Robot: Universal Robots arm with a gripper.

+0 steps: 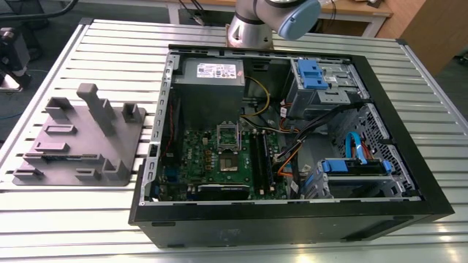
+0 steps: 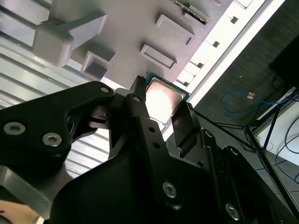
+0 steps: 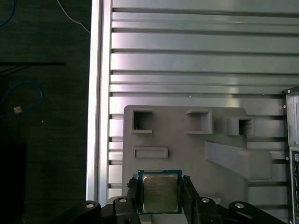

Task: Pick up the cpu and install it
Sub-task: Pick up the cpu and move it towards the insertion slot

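Satin silver metal cpu (image 3: 160, 192), matt grey plastic tray (image 3: 187, 149), glossy ribbed metal table (image 3: 187, 60).

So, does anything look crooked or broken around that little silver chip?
Nothing stands out. The cpu is held square in the gripper, over the edge of the grey fixture tray. It is not tilted and shows no visible damage.

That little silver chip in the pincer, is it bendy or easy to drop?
The cpu looks flat with a metal top, so it is probably stiff and light. The pincer holds only its thin edges, so it might slip or tilt.
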